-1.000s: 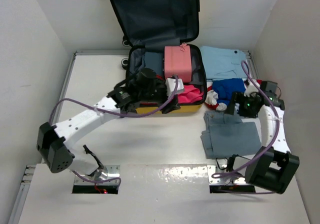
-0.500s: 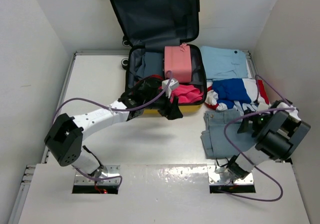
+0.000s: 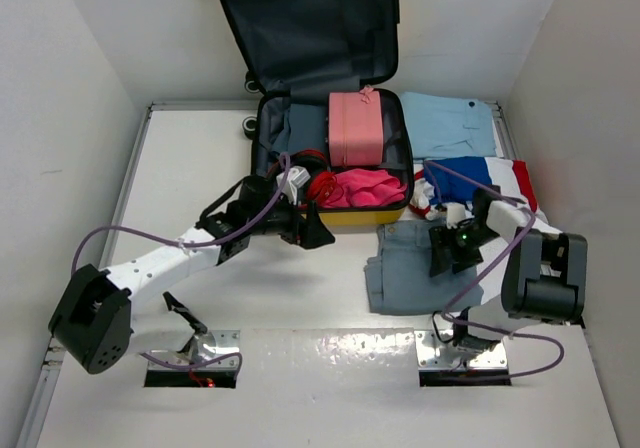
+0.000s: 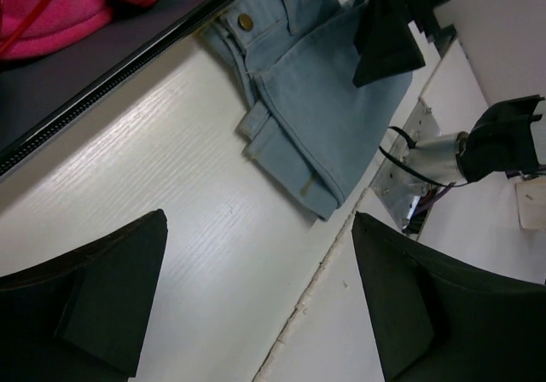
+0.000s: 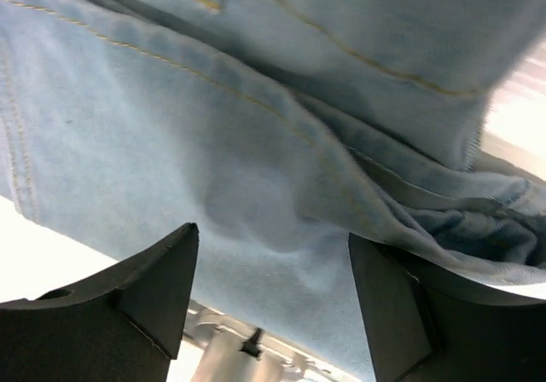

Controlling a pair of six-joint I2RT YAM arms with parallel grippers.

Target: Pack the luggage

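Note:
The yellow suitcase lies open at the back of the table, its dark lid leaning on the wall. A pink boxy case and a pink cloth lie in it. My left gripper is open and empty well above the table in front of the suitcase; its wrist view shows bare table between the fingers. Folded light blue jeans lie right of it. My right gripper is open, low over the jeans, which fill its wrist view.
A light blue garment and a red, white and blue garment lie to the right of the suitcase. The suitcase's black zipper rim and the pink cloth show in the left wrist view. White walls close in on both sides.
My left gripper has come down and left from above the suitcase's front edge. My right arm swung down onto the jeans, and they have shifted left.

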